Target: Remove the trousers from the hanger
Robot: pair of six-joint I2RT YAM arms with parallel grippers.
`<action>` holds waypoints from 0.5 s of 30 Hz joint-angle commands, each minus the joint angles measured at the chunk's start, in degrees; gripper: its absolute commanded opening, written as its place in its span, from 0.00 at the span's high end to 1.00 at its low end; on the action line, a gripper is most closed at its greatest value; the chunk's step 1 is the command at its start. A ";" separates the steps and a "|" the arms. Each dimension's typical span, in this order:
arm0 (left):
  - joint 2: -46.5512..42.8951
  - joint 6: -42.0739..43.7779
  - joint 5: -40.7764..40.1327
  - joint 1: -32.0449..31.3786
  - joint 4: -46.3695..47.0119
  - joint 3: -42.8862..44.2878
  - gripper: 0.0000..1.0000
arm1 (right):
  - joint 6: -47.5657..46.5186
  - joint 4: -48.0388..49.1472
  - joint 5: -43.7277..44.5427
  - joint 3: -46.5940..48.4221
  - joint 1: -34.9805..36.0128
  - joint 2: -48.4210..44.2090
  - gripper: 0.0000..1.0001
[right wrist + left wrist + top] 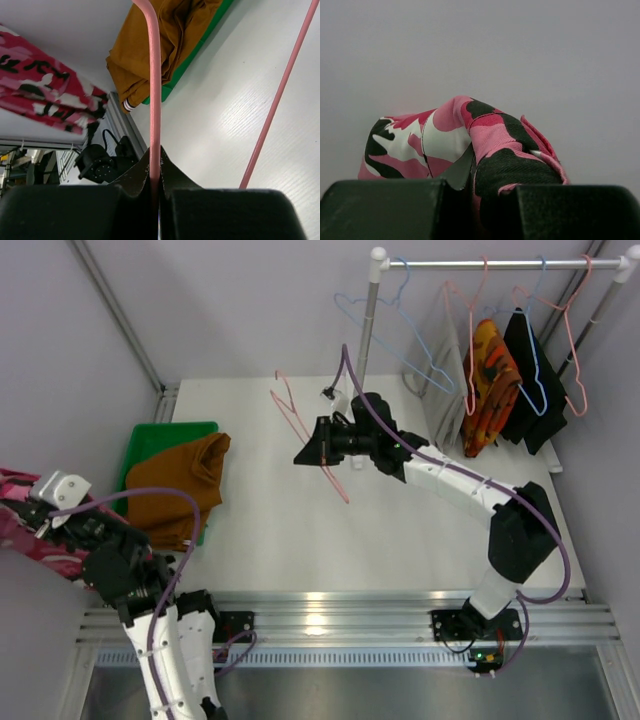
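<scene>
L gripper is clamped on the pink-red-white patterned cloth trousers, held out past the white table's left edge. R gripper is pinched tight on a thin pink wire hanger above mid-table. Rust-brown folded trousers lie over the green plastic bin.

The pink hanger was smooth, glossy coated wire. The pink patterned trousers and rust-brown trousers were matt woven cloth. At nine o'clock, the green bin was smooth plastic; the table matt white.
</scene>
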 commanded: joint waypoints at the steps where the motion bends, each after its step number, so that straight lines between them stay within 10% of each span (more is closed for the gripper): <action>1: 0.71 5.15 4.50 0.31 15.23 -5.36 1.00 | -1.20 0.26 -1.43 3.87 0.23 0.89 1.00; 15: 32.42 -9.86 17.33 -0.56 26.93 -0.91 1.00 | 1.35 1.40 -4.33 5.81 -4.51 6.60 1.00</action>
